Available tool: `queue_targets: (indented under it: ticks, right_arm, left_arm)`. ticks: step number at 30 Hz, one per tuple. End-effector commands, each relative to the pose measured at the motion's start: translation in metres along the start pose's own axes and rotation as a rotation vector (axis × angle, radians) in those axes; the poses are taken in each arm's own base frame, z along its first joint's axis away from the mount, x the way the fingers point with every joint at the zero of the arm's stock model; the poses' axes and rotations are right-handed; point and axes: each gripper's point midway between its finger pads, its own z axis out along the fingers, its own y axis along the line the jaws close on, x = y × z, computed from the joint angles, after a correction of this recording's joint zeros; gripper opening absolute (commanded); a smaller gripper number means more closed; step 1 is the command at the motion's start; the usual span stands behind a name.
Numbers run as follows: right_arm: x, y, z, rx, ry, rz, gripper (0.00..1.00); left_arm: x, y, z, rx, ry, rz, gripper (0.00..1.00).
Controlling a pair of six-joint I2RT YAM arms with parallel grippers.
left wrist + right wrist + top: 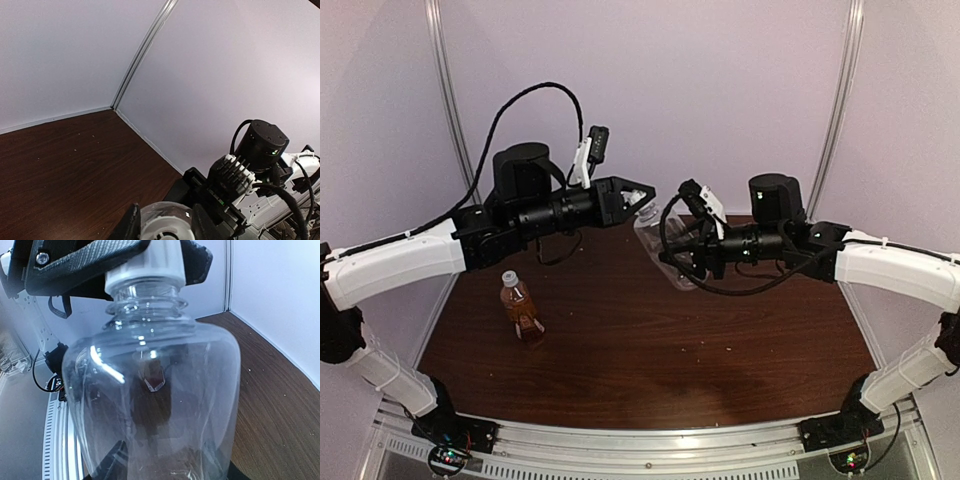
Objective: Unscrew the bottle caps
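The clear bottle (663,243) is held tilted above the table between both arms. My right gripper (688,262) is shut on its body, which fills the right wrist view (155,410). My left gripper (647,197) is shut on its white cap (145,265); the cap shows end-on between the fingers in the left wrist view (165,227). The amber bottle with a red label (521,310) stands upright on the table at the left, its white cap (508,277) on, apart from both grippers.
The brown table (650,350) is enclosed by white walls at the back and sides. A metal rail (650,440) runs along the near edge by the arm bases. Cables loop off both wrists.
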Motion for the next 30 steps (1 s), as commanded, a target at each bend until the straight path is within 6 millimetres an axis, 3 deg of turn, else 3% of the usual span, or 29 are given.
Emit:
queue_targets:
  ticks: [1, 14, 19, 25, 30]
  right_arm:
    - [-0.009, -0.003, -0.006, 0.024, -0.039, -0.015, 0.48]
    - [-0.016, 0.027, -0.011, -0.152, -0.089, -0.023, 0.48]
    - [-0.017, 0.036, -0.013, -0.209, -0.101, -0.002, 0.48]
    - [-0.018, 0.049, -0.018, -0.3, -0.108, 0.003, 0.48]
    - [-0.019, 0.062, -0.021, -0.389, -0.109, 0.005, 0.49]
  left_arm:
    - [-0.001, -0.017, 0.006, 0.061, -0.004, 0.015, 0.3]
    - [-0.012, -0.04, -0.004, 0.168, -0.031, 0.11, 0.69]
    - [-0.015, -0.039, -0.013, 0.184, -0.038, 0.123, 0.78]
    - [-0.014, -0.055, -0.031, 0.305, -0.041, 0.24, 0.92]
    - [-0.012, -0.066, -0.043, 0.406, -0.031, 0.315, 0.94]
